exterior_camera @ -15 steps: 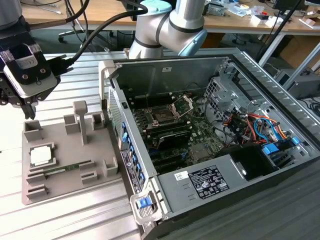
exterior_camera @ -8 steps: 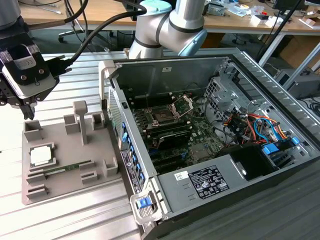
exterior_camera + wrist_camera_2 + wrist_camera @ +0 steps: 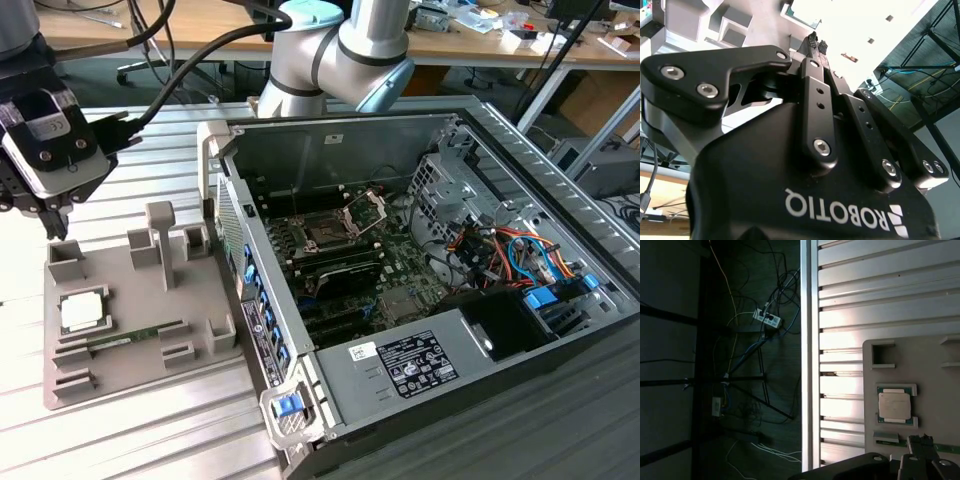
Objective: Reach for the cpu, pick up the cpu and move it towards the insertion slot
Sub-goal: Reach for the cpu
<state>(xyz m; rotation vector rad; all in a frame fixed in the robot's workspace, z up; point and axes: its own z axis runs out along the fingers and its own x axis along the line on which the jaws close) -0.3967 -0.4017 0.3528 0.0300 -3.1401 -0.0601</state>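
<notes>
The cpu (image 3: 80, 312) is a small silvery square chip lying flat in a recess of the grey tray (image 3: 150, 295), at the exterior view's left. My gripper (image 3: 54, 226) hangs above the tray's far left corner, clear of the chip, its fingers shut with nothing between them. In the first wrist view the cpu (image 3: 895, 406) lies in its recess a short way from the fingertips (image 3: 921, 441). In the second wrist view the fingers meet at their tip (image 3: 813, 42). The insertion slot (image 3: 325, 235) is a dark square socket with a raised metal bracket on the board inside the open computer case.
A thin green memory stick (image 3: 135, 338) lies in the tray beside the chip. Upright grey posts (image 3: 160, 240) rise from the tray's far side. The open computer case (image 3: 400, 390) has a tall side wall between tray and socket. The arm's base (image 3: 330, 50) stands behind the case.
</notes>
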